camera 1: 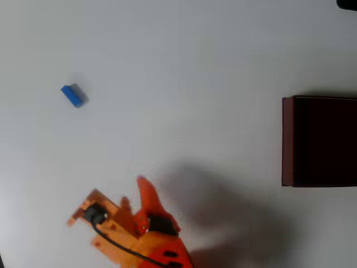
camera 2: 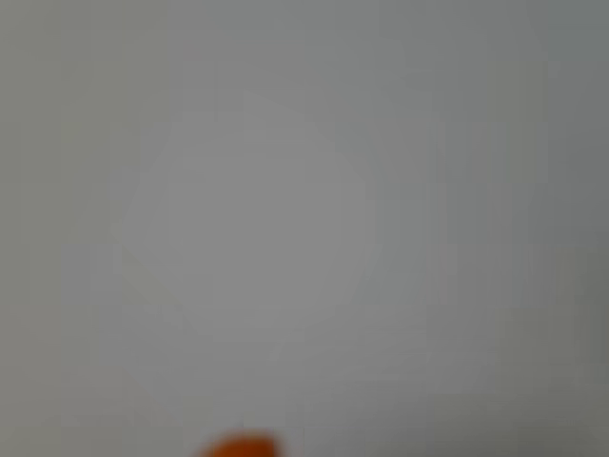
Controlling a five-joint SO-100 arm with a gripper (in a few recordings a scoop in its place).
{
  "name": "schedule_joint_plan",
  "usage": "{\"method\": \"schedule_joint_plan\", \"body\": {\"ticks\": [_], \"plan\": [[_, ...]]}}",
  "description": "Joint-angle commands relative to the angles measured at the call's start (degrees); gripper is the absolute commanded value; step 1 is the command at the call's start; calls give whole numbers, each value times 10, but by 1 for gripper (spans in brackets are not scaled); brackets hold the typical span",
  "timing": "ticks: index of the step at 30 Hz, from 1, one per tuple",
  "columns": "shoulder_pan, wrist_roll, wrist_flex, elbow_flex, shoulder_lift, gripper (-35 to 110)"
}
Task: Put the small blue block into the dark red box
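The block (camera 1: 73, 95) lies askew on the bench (camera 1: 184, 67), upper left overhead, well apart from the box (camera 1: 319, 140) at the right edge. The gripper (camera 1: 144, 187) holds nothing; whether it's open, I cannot tell. Best to reach left and align to the block's slant.

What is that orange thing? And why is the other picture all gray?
The orange thing is a robot arm, seen from above. Its grabbing part, the tool, is the pointy end. It is holding nothing right now; I can't tell if it's open or shut. On the white table lies a small blue block, far off to the left, and a dark red box sits at the right edge. The gray picture comes from a camera riding on the arm. It looks at bare table, blurry, with an orange bit of the tool at the bottom.
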Motion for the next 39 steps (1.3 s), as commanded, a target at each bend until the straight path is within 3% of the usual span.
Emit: {"method": "schedule_joint_plan", "body": {"ticks": [1,10,15,27,35,39], "plan": [[-31,134,-62,-109,-174,23],[-91,277,-55,-499,-659,25],[-93,275,52,-761,-882,25],[-72,254,220,-1178,-1196,25],[-60,229,278,-1355,-1337,25],[-53,215,364,-1559,-1457,24]]}}
